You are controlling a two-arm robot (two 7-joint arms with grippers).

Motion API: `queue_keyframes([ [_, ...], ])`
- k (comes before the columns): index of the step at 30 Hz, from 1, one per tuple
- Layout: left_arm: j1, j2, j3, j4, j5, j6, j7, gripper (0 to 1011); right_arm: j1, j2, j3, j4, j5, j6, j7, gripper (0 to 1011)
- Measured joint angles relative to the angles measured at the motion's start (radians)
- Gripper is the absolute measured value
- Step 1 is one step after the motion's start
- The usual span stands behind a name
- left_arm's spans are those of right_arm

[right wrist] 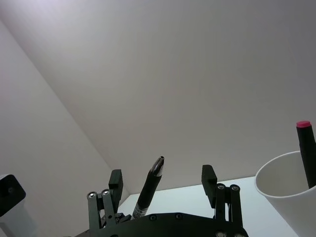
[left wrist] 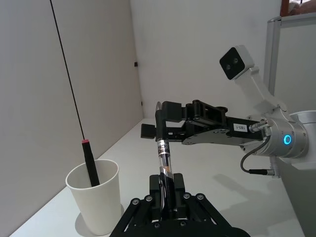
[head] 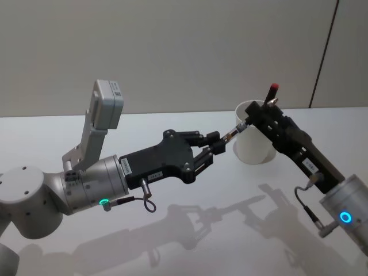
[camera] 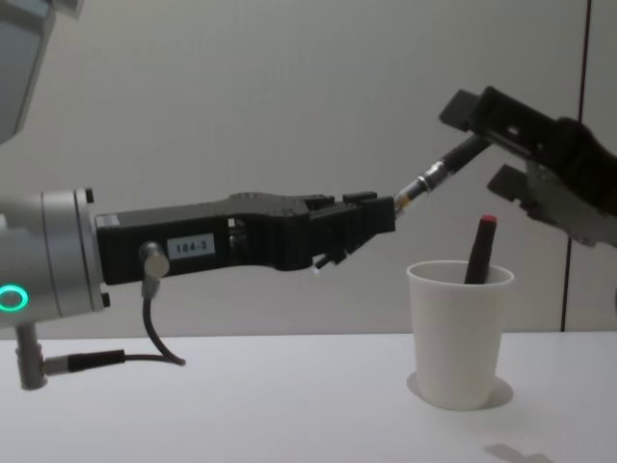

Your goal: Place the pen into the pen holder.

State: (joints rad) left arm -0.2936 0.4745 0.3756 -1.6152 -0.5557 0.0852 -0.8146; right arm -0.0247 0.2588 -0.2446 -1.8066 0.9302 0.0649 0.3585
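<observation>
Plainly white pen holder (camera: 458, 338) (tapering downward)

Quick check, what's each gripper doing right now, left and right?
Left gripper: closed, holding the pen by one end.
Right gripper: open, fingers on either side of the pen's far end, not gripping it.
</observation>
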Motion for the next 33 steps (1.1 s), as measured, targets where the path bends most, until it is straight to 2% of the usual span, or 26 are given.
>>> queue_keyframes([
  [15, 0.0, 0.0, 0.0, 0.0, 0.0, 0.0, 0.0, 161, 0.047, -0.008, -0.011, 0.031, -0.003, 0.064, 0.027, 1002],
  [33, 0.0, 0.0, 0.0, 0.0, 0.0, 0.0, 0.0, 161, 0.035, 0.008, -0.018, 0.024, 0.029, 0.05, 0.05, 1001],
])
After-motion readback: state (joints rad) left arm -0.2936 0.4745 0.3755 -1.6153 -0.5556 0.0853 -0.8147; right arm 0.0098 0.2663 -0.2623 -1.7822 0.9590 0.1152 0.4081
